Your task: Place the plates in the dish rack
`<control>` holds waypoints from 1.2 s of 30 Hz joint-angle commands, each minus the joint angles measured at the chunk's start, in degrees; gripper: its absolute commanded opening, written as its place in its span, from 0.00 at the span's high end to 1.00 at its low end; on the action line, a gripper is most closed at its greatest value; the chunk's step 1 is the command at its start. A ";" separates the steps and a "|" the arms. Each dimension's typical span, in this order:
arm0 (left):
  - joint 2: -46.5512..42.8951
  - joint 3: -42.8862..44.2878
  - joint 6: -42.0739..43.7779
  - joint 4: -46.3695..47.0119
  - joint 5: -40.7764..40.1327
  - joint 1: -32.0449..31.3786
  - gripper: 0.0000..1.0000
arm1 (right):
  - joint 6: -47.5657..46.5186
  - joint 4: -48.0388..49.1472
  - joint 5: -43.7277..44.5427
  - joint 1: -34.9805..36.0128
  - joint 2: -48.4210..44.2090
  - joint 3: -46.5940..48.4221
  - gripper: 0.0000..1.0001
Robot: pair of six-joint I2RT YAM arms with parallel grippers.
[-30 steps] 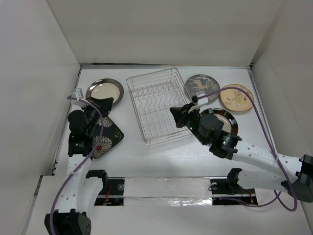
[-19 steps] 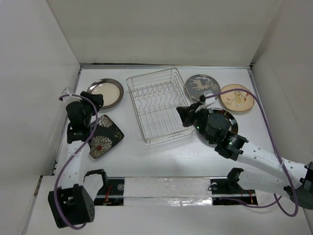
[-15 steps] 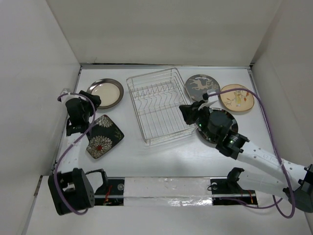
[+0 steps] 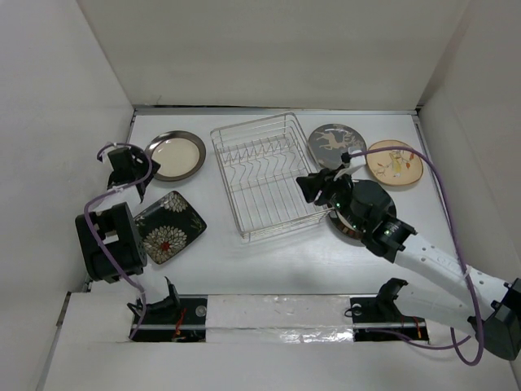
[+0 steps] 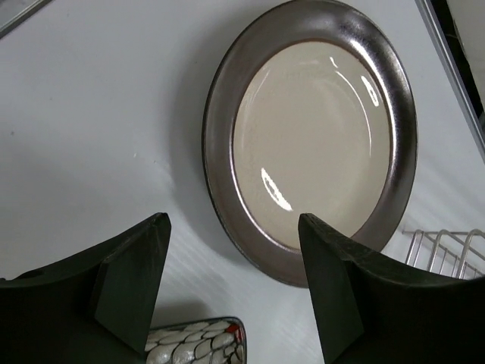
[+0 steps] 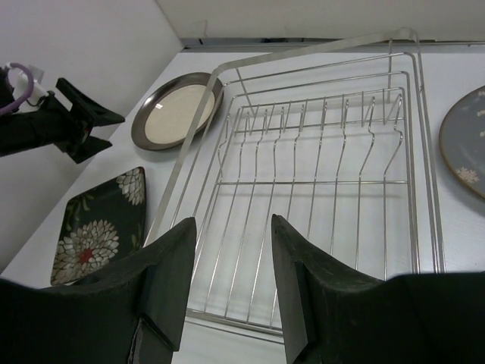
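Observation:
The silver wire dish rack [image 4: 259, 173] holds nothing. One dark-rimmed plate with a cream centre [image 4: 175, 155] lies left of it, and a black square floral plate [image 4: 167, 226] lies nearer me. Right of the rack lie a grey plate [image 4: 334, 145] and a tan plate [image 4: 395, 163]. My right arm largely covers a second dark-rimmed plate [image 4: 391, 213]. My left gripper [image 4: 134, 167] is open just short of the cream-centred plate [image 5: 311, 136], its jaws [image 5: 233, 220] holding nothing. My right gripper [image 4: 313, 189] is open at the rack's near right side [image 6: 318, 174], jaws [image 6: 231, 221] apart over the wires.
White walls close in the table on the left, back and right. The floral plate's corner [image 5: 197, 345] shows under my left fingers. From the right wrist I see the left gripper [image 6: 76, 125], the cream-centred plate [image 6: 176, 110] and the floral plate [image 6: 98, 227].
Both grippers have opened. The left gripper swung away from the floral plate, back and left toward the cream-centred plate. The right gripper shifted slightly right along the rack's near edge.

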 commanded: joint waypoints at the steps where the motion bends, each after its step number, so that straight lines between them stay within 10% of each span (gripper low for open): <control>1: 2.52 5.38 2.37 1.44 -0.99 0.30 0.35 | 0.38 2.68 -2.18 -0.50 0.10 0.03 0.50; 22: 21.25 13.13 -2.28 5.47 9.56 0.30 0.49 | 1.61 3.74 -6.40 -3.32 1.24 -0.32 0.51; 29: 21.43 11.90 -3.86 10.64 11.32 0.83 1.00 | 1.79 3.82 -6.23 -3.32 0.89 -0.49 0.50; 36: 11.78 1.98 -8.35 26.21 12.29 2.58 1.00 | 1.70 3.74 -6.84 -3.32 0.89 -0.58 0.51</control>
